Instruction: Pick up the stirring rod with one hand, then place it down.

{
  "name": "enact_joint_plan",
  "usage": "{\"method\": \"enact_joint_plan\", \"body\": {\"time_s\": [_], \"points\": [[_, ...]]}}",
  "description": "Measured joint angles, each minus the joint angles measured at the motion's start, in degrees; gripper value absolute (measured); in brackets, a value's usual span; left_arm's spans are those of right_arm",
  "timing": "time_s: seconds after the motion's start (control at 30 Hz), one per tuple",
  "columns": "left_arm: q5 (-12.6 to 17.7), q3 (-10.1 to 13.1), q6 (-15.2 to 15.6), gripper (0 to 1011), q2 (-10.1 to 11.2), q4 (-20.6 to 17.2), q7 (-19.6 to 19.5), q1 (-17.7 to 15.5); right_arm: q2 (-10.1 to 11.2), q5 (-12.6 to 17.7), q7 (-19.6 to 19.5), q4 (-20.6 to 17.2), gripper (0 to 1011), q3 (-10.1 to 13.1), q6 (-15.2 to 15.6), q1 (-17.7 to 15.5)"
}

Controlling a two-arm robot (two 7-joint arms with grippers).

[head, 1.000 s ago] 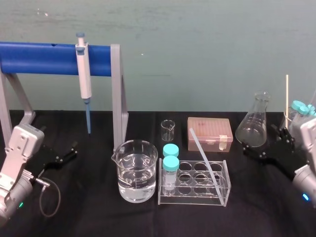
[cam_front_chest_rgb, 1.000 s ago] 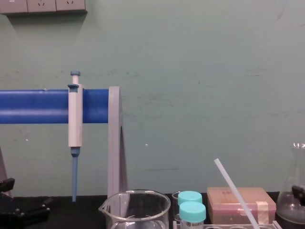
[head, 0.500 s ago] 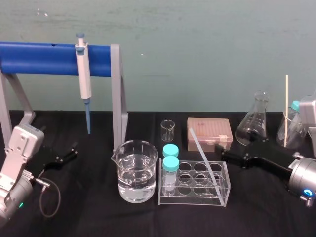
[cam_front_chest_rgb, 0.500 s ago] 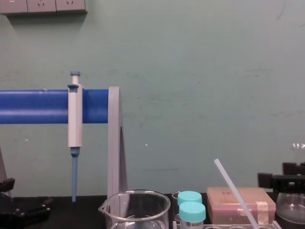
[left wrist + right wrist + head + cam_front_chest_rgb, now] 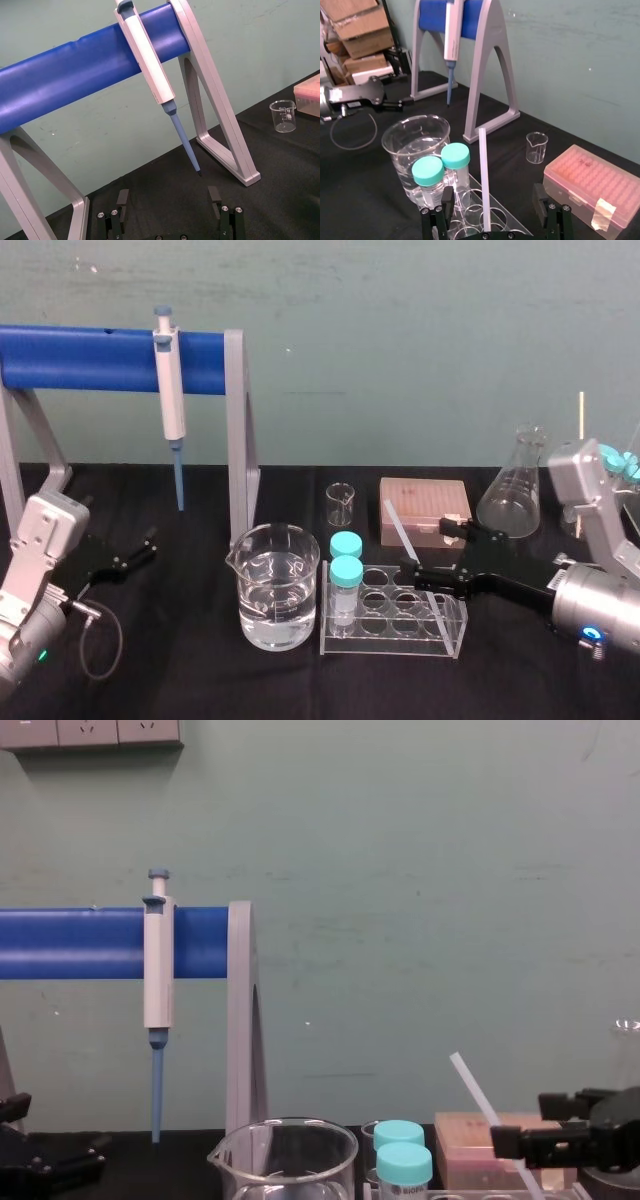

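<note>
The right tool reaches in over the clear test tube rack at the middle of the black tabletop. Its fingers are spread wide and grip nothing. The stirring rod passes between them. In the right wrist view the rod stands in the gap with clear space on both sides, touching neither finger.

The rod's lower end sits in a well on the right side of the rack. From there it tilts up and back toward the robot's left. In the head view its upper end lies in front of the pink tip box. In the chest view the rod rises at a slant above the black fingers.

Two teal-capped tubes stand upright in the rack's left wells. A beaker of water stands just beside the rack on the left. A small empty beaker and an Erlenmeyer flask stand farther back.

The white-and-blue pipette hangs tip-down from the blue bar of the stand.

The left tool rests low at the left side of the tabletop, well apart from the rack. Its fingers are spread and hold nothing.
</note>
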Motion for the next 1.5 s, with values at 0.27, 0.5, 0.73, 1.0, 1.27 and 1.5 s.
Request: {"method": "enact_joint_plan", "body": {"time_s": [0.27,0.5,0.73,1.0,1.27,1.5], "points": [[0.0,0.0,0.0,1000,0.0,0.0,0.0,0.0,-2.8,-2.9,0.0,3.9,1003,-2.5,0.7,3.5],[0.0,0.0,0.0,1000,0.0,0.0,0.0,0.0,-4.6,-4.1,0.1,5.8,1003,-3.3,0.7,5.1],[0.0,0.0,0.0,1000,0.0,0.0,0.0,0.0,-5.8,-5.3,-0.3,6.5,1003,-3.0,-0.9,5.4],[0.0,0.0,0.0,1000,0.0,0.0,0.0,0.0,-6.1,-6.6,-0.6,6.6,1003,-2.9,-1.6,5.5],[0.0,0.0,0.0,1000,0.0,0.0,0.0,0.0,-6.1,-6.5,-0.6,6.6,1003,-2.9,-1.6,5.5],[0.0,0.0,0.0,1000,0.0,0.0,0.0,0.0,-6.0,-6.4,-0.6,6.6,873,-2.9,-1.6,5.5]]}}
